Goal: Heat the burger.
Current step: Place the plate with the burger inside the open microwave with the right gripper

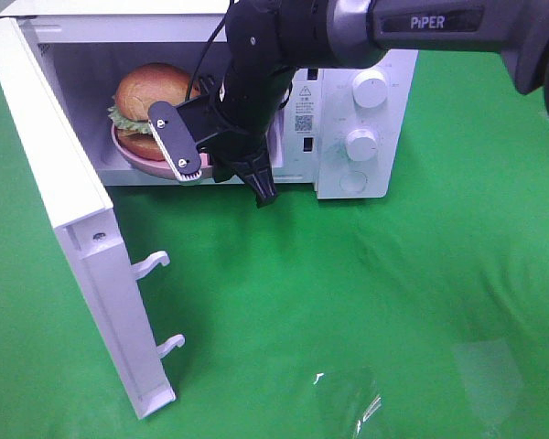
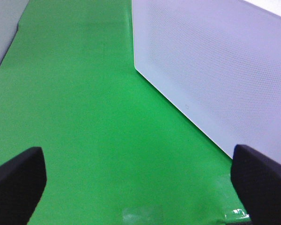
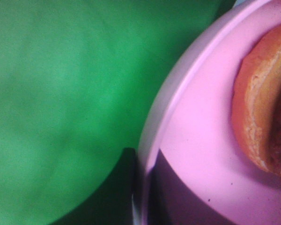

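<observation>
Right arm [image 1: 421, 27] reaches into the microwave [image 1: 395, 87]. Its door [image 1: 64, 210] is swung wide open.

The pink plate [image 1: 133, 160] sits in the microwave cavity with its front rim at the mouth. The burger [image 1: 151, 96] rides on the plate, inside the cavity. The right gripper [image 1: 190, 169] is at the plate's front rim with its jaws together, apparently pinching the rim.

Step, as I judge it: seat the plate. Keep it level and slide it deeper so the rim clears the sill. Part the jaws fully, then back straight out so nothing drags. The door gets shut after.

- **Exterior view only:** burger placement, the knobs and the door angle.
- **Right wrist view only:** close-up of the plate [image 3: 192, 140] rim and the bun edge [image 3: 257, 108].
- **Left wrist view only:** the left gripper [image 2: 140, 187], jaws wide apart and holding nothing, outside the microwave. It faces a white dotted panel [image 2: 215, 70], likely the door's outer face.
</observation>
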Motion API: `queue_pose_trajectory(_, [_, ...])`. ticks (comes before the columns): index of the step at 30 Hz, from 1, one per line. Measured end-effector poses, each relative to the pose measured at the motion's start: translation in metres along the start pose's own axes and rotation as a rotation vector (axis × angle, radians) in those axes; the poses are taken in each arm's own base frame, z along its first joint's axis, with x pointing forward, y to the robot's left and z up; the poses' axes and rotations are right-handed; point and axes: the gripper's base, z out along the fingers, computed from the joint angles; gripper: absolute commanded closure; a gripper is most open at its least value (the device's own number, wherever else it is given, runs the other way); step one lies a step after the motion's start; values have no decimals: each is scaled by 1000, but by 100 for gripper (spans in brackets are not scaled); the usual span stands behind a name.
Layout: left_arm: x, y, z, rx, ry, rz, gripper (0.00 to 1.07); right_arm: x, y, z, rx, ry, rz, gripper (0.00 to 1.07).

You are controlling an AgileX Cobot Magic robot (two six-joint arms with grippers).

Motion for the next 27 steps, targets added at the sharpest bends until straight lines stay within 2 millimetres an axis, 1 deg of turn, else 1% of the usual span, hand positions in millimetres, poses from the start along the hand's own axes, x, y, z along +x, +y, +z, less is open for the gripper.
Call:
queue_pose_trajectory(9, [0, 0, 0, 0, 0, 0, 7, 0, -9, 13, 9, 14, 22, 107])
queue_pose_trajectory(16, [0, 0, 0, 0, 0, 0, 7, 5, -12, 22, 15, 21, 30, 107])
queue_pose_trajectory(24, [0, 0, 0, 0, 0, 0, 7, 6, -13, 23, 23, 21, 34, 105])
queue_pose_trajectory(27, [0, 0, 0, 0, 0, 0, 7, 6, -15, 26, 44, 17, 37, 103])
